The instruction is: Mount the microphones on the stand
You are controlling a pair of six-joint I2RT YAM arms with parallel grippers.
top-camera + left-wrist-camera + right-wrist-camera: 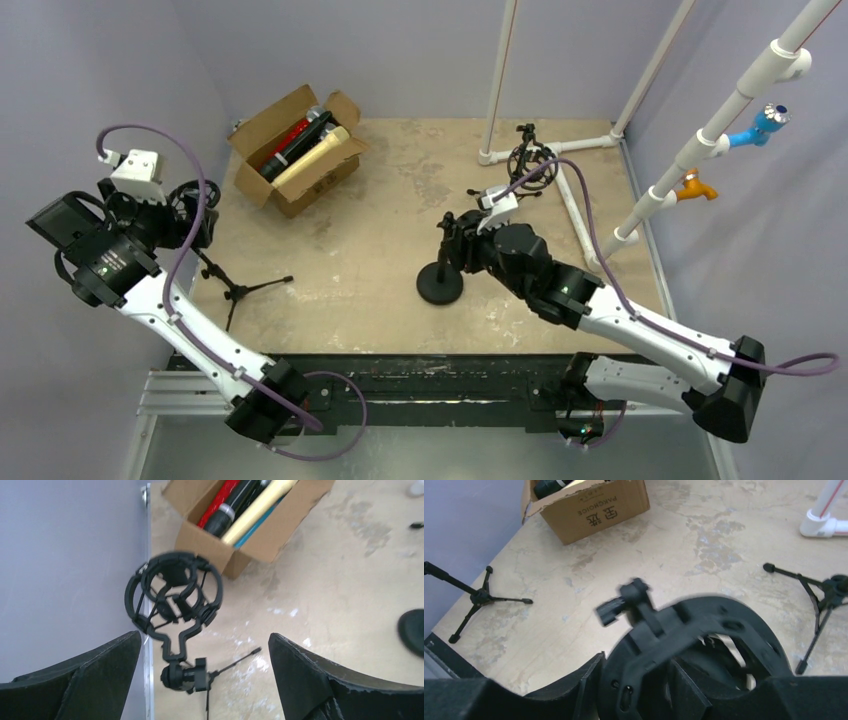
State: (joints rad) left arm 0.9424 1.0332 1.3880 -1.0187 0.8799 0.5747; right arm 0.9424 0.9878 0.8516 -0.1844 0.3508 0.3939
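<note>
Several microphones (303, 145) lie in an open cardboard box (335, 175) at the back left: red, black and cream bodies (235, 505). A tripod stand's shock mount (172, 592) hangs ahead of my left gripper (205, 680), which is open and empty beside that stand (192, 210). At the table's middle, my right gripper (455, 240) sits atop the round-base stand (440, 287). Its fingers (579, 690) press either side of that stand's black ring mount (659, 645). No microphone is on any stand.
A third tripod stand with a shock mount (528, 165) stands by the white PVC pipe frame (575, 205) at the back right. A sloping pipe with blue and orange fittings (760, 125) runs along the right wall. Purple walls close in on the left and back.
</note>
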